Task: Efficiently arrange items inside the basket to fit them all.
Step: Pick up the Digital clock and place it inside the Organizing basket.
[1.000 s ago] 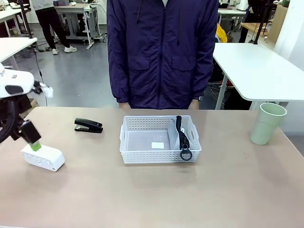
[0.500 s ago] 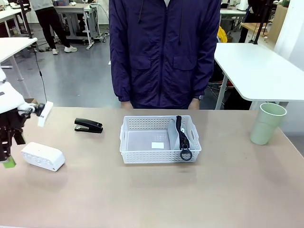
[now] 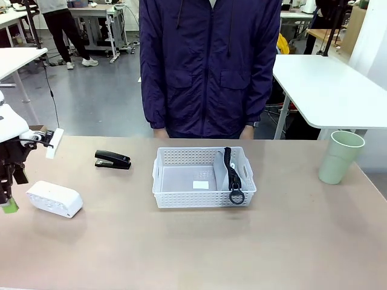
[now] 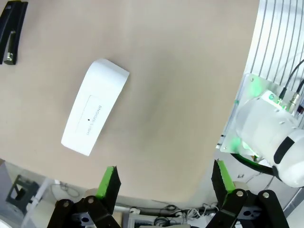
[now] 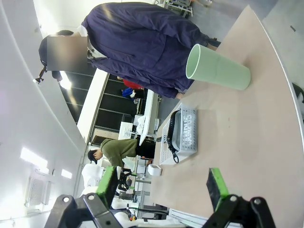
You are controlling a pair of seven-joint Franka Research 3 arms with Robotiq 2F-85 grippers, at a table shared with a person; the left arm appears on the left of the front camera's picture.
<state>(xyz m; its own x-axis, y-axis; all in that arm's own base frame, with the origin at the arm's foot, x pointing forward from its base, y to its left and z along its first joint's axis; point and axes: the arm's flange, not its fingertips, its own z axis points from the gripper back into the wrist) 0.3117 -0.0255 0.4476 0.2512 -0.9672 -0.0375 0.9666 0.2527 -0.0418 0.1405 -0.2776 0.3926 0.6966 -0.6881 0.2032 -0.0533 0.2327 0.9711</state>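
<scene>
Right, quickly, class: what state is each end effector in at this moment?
Left end effector: open, holding nothing, clear of the small white box.
Right end effector: open, holding nothing.

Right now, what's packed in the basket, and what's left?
Done: the grey pouch stands on edge at the right end of the basket. In hand: nothing; the left gripper hangs open near the white box, the right gripper is open. Left: white box, black stapler and pale green cup, on the table.
</scene>
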